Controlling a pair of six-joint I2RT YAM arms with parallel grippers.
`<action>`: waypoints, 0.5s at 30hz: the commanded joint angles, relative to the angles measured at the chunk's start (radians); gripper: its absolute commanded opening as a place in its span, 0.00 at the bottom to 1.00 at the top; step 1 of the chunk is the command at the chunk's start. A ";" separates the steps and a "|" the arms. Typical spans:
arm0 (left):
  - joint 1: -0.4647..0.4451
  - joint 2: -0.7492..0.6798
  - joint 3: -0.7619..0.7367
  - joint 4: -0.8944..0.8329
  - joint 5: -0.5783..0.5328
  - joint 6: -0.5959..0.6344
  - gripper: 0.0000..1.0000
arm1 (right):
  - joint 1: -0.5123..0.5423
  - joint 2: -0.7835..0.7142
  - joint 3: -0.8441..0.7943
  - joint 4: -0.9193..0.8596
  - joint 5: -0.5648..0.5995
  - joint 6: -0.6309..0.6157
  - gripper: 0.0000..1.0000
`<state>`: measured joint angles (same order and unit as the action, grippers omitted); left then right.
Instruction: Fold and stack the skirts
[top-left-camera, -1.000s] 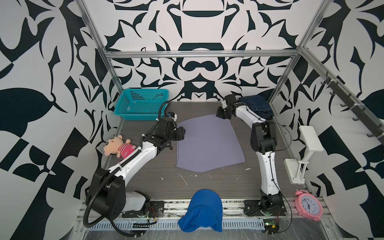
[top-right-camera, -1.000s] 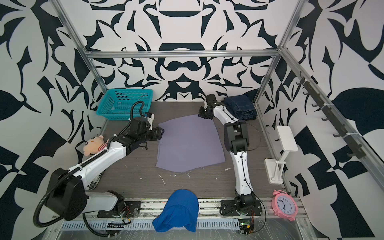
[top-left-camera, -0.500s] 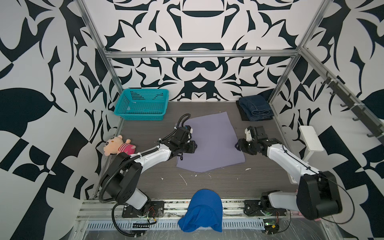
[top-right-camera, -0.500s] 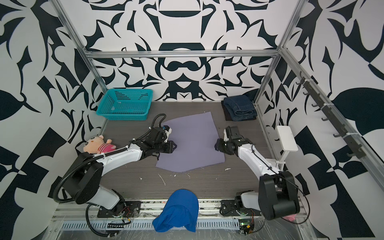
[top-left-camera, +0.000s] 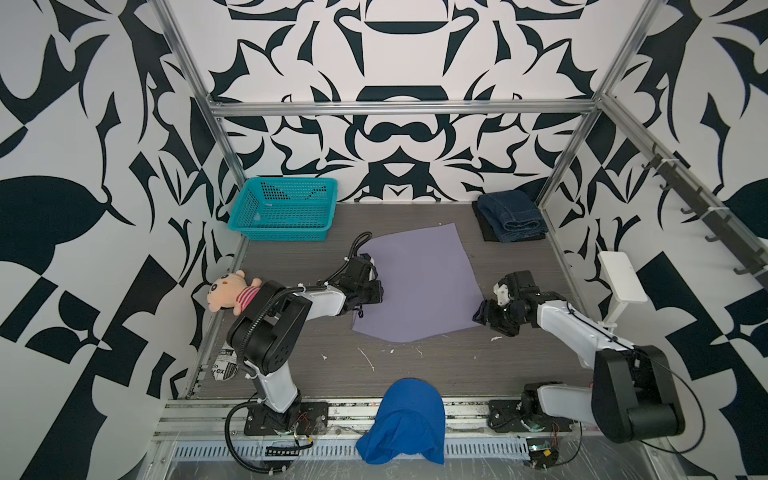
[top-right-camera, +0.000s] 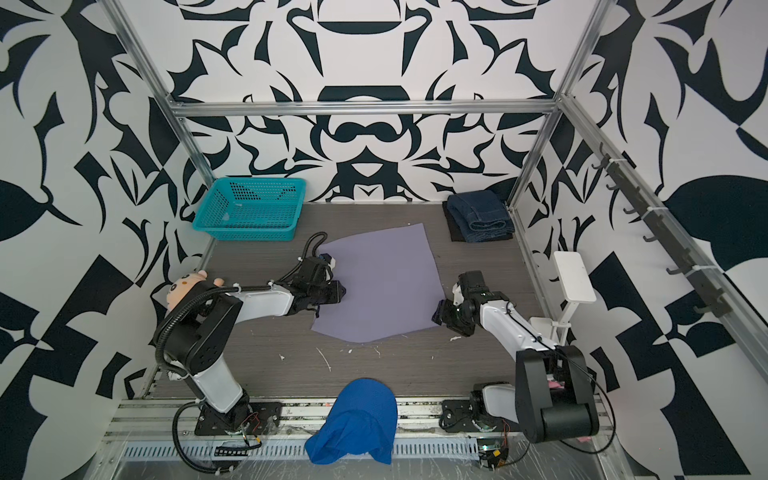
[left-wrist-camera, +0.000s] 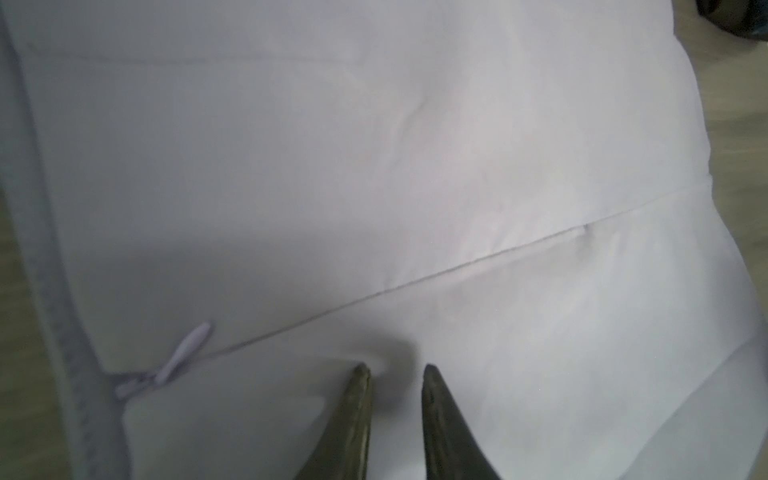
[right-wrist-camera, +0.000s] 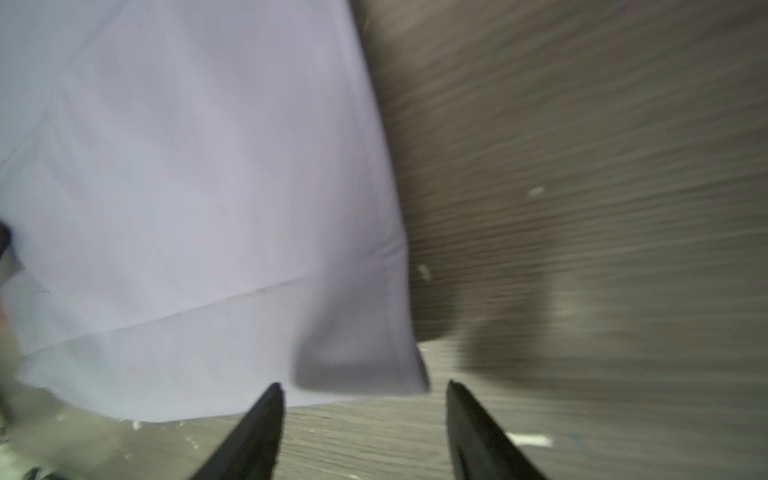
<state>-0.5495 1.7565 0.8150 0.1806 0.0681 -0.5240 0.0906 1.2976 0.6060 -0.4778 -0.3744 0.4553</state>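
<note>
The pale lavender skirt (top-left-camera: 419, 286) (top-right-camera: 382, 286) lies spread flat in the middle of the table. The dark denim skirt (top-left-camera: 509, 214) (top-right-camera: 480, 214) sits folded on the black skirt (top-left-camera: 482, 222) at the back right corner. My left gripper (top-left-camera: 376, 291) (left-wrist-camera: 397, 368) rests on the lavender skirt (left-wrist-camera: 374, 166) at its left edge, near the zip pull, with only a narrow gap between the fingers. My right gripper (top-left-camera: 480, 313) (right-wrist-camera: 365, 386) stands open at the skirt's near right corner (right-wrist-camera: 365, 365). That corner curls up slightly between the fingertips.
A teal basket (top-left-camera: 286, 212) stands at the back left. A plush toy (top-left-camera: 230, 291) leans on the left edge. The bright blue cap hangs over the front rail. A white stand (top-left-camera: 621, 282) is beyond the right edge. Small white scraps (top-left-camera: 368, 359) dot the table's front.
My right arm left the stack at the back right and came to the lavender skirt's near right corner, opening. My left gripper slid forward along the left edge while its jaws narrowed.
</note>
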 joint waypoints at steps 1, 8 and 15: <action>0.036 0.054 -0.009 0.065 -0.027 0.009 0.25 | 0.003 0.033 -0.005 0.105 -0.235 -0.037 0.55; 0.121 0.061 -0.006 0.119 0.013 0.057 0.25 | 0.014 0.055 0.033 0.146 -0.383 0.007 0.04; 0.141 0.018 0.033 0.059 -0.018 0.126 0.25 | 0.014 -0.026 0.099 0.122 -0.292 0.095 0.00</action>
<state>-0.4156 1.8019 0.8177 0.3004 0.0738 -0.4416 0.1009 1.2968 0.6456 -0.3527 -0.6952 0.5152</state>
